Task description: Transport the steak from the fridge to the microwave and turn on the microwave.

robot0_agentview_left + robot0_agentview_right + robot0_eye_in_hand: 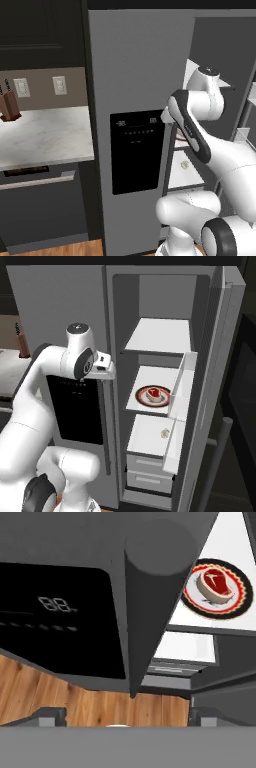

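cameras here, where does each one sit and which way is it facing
Left base view: behind the arm's left, facing the fridge shut door and counter; arm lower right.
Right base view: behind its right, facing the open fridge shelves, steak on a plate; arm lower left.
Hand view: on the hand, rolled, along the open gripper past the door edge.
Right base and hand views share steak and plate.

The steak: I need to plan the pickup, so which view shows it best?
The hand view: the steak appears large on its plate. The right base view shows it small on the fridge shelf.
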### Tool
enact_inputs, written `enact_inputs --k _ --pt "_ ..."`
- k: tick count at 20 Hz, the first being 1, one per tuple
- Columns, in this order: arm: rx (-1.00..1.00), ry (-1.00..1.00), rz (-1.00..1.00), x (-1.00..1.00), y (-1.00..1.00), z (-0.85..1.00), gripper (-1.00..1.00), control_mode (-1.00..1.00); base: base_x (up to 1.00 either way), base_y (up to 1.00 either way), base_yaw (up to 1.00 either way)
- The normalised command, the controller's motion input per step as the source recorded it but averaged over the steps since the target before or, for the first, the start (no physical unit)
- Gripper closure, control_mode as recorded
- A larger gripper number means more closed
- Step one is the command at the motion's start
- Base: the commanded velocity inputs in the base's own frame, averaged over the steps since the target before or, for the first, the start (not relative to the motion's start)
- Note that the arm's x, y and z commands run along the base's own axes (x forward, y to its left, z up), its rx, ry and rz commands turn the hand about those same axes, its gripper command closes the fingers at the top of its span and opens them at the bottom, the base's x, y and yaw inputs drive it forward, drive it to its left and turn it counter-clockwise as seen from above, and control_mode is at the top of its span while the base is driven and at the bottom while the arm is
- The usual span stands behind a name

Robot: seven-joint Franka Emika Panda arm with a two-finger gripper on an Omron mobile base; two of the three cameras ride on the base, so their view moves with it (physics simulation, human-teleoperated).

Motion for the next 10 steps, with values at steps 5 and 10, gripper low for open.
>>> enact_inputs --k 5,10 --pt "-0.04 -0.09 0.04 0.00 -0.48 -0.26 -1.00 -1.00 0.00 0.00 0.00" --pt "-0.02 -0.06 0.04 0.03 -0.54 -0.24 -1.00 -1.00 0.00 0.00 0.00"
